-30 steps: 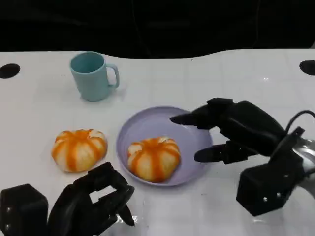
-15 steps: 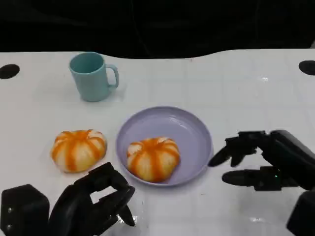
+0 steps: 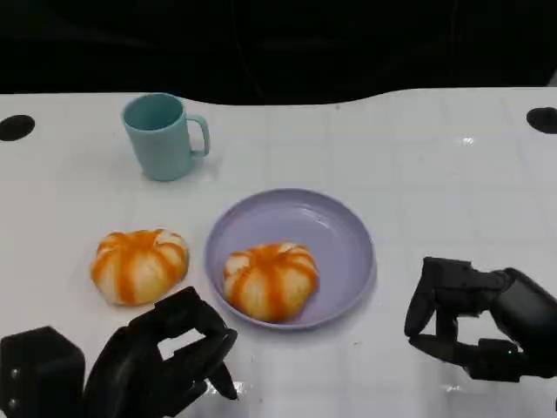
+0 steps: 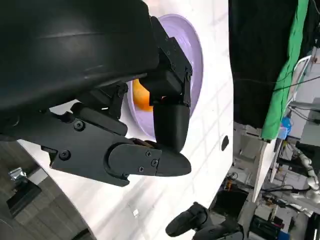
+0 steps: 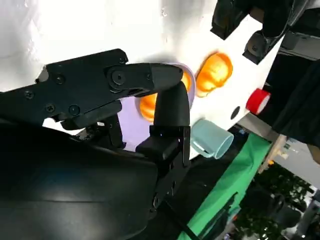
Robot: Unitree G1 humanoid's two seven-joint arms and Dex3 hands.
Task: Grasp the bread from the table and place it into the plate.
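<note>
**A:** Where do you have the bread right now?

**B:** You have two pieces. One bread roll (image 3: pixel 271 280), orange-striped, lies inside the purple plate (image 3: pixel 339 228), toward the plate's near-left part. You can catch a bit of its orange past the left hand's fingers in the left wrist view too. The other bread roll (image 3: pixel 139 265) sits on the white table (image 3: pixel 452 174), left of the plate and apart from its rim.

**A:** And your right hand?

**B:** Your right hand (image 3: pixel 474 318) sits low at the near right of the table, clear of the plate's right rim. It carries nothing. Its fingers are bent downward with their tips meeting the thumb, so you can read it as empty and nearly closed.

**A:** The left one?

**B:** Your left hand (image 3: pixel 170 357) rests at the near-left edge, just in front of the gap between the table roll and the plate. Its fingers are curled in toward the palm, and nothing shows between them. It touches neither roll.

**A:** Anything else on the table you should mind?

**B:** A light blue mug (image 3: pixel 164 135) stands upright at the far left, handle turned to the right, well apart from the plate and both hands.
</note>
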